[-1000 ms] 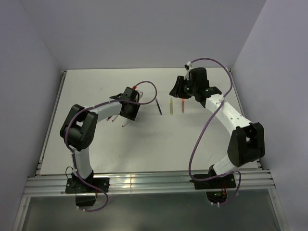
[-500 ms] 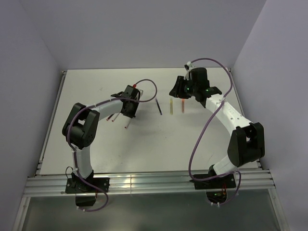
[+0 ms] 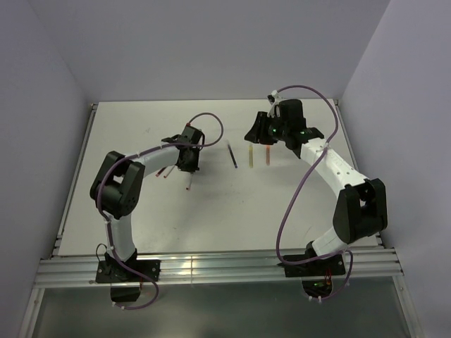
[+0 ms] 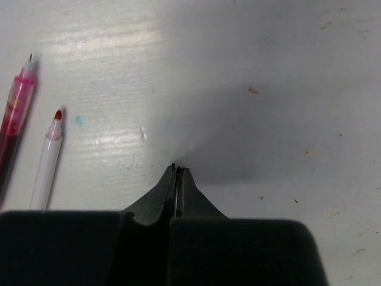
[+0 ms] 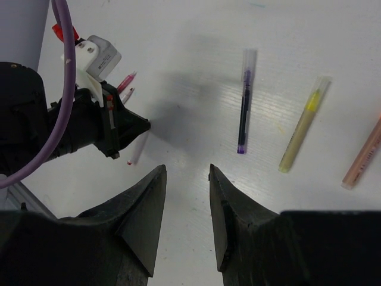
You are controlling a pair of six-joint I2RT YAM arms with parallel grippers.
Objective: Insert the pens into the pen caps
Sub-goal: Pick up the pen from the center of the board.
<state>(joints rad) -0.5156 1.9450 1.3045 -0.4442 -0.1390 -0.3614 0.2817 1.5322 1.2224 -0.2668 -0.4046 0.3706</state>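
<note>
Swung slightly toward the far side since a second ago, jaws gone from partly open to fully shut: left gripper, hanging low over the flat white tabletop, left of centre. Tiny dark-red speck visible in the pinch line; too small to call cap or nib, so hold uncertain. Hardly shifted over the same second: right gripper, far right, jaws roughly half apart, nothing between them.

Progress, as judged: early, no capping seen done.
- Lying in a loose row at far centre, apart from one another: dark purple-inked pen with clear barrel, olive-yellow pen, pale orange pen. Clear sleeve at the far end of the first two, possibly a cap; cannot tell.
- Left of the left gripper, side by side: translucent pink-red pen and thin white pen with bare red nib, the latter plainly uncapped.
- Just near-side of the left gripper: another thin pale pen with red tip.
- No loose pen caps made out anywhere.

Containers: none in view.
</note>
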